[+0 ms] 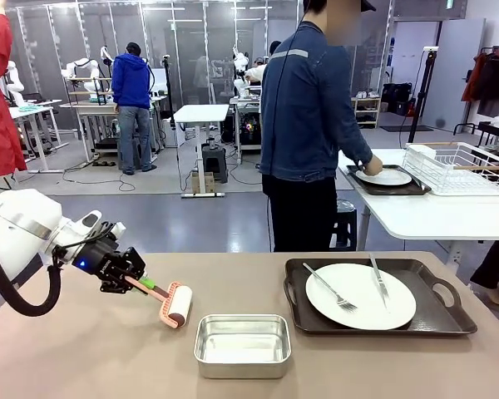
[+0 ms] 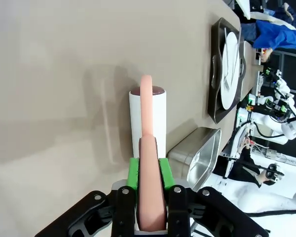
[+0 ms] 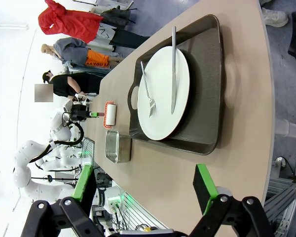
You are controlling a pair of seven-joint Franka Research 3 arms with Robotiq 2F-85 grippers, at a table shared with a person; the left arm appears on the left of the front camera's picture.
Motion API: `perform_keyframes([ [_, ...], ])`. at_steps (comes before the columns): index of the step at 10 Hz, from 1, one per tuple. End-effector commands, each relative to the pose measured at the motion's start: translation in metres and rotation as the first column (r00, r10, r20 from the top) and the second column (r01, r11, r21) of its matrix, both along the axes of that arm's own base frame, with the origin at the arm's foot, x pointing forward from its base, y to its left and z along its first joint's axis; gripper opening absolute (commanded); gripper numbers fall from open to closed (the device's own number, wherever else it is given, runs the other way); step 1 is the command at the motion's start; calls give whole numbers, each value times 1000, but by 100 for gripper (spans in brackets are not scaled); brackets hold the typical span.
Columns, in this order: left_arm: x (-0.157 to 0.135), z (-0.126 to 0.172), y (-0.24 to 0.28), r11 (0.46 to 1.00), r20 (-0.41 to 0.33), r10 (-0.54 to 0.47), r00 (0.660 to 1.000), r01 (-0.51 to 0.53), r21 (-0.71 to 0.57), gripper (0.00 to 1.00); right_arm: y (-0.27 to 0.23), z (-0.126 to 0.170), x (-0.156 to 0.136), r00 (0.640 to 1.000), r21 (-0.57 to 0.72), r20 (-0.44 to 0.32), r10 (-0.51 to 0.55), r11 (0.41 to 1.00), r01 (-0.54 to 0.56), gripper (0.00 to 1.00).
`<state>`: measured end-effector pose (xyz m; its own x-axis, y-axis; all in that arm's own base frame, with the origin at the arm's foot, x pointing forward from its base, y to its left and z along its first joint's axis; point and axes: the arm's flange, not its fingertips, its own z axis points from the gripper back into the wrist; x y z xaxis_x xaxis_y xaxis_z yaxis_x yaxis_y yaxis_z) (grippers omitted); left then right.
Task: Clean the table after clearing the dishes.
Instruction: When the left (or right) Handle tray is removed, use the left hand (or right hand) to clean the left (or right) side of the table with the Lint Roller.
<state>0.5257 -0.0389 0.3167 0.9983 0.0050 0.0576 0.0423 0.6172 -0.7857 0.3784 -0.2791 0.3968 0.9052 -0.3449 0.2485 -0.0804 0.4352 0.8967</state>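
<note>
My left gripper (image 1: 135, 283) (image 2: 149, 173) is shut on the pink handle of a lint roller (image 1: 176, 306) (image 2: 148, 118), whose white roll hangs just above the beige table (image 1: 83, 349) at its left part. A white plate (image 1: 360, 295) (image 3: 164, 93) with a fork (image 1: 330, 288) and a knife (image 1: 379, 281) lies on a dark tray (image 1: 437, 320) (image 3: 207, 84) at the right of the table. My right gripper (image 3: 145, 190) stands open above the table's edge, short of that tray. At the white side table a person's hand rests on a second plate (image 1: 384, 177) on another dark tray (image 1: 407, 189).
A small steel pan (image 1: 242, 345) (image 2: 197, 155) (image 3: 117, 146) sits at the table's front middle, between the roller and the tray. A white wire rack (image 1: 461, 166) stands on the side table at the right. The person stands just beyond the table's far edge.
</note>
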Motion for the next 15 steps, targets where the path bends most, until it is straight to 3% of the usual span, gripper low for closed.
perform_keyframes([
  [1, 5, -15, 23, 1000, 22, 12, 1000, -12, 2, 21, 1, 3, -2, 1000, 1, 3, 0, 1000, 0, 100],
  [5, -7, -9, 104, 995, 41, -47, 998, 43, 84, 21, 1, 3, -2, 1000, 1, 3, 0, 1000, 0, 100],
  [7, -8, -11, 145, 988, 9, -66, 998, 64, 138, 21, 1, 3, -2, 1000, 1, 3, 0, 1000, 0, 100],
  [10, -11, -5, 199, 963, 6, 66, 998, -66, 260, 21, 1, 3, -2, 1000, 1, 3, 0, 1000, 0, 100],
  [15, -32, 12, 235, 902, -10, 159, 987, -141, 408, 21, 1, 3, -2, 1000, 1, 3, 0, 1000, 0, 100],
])
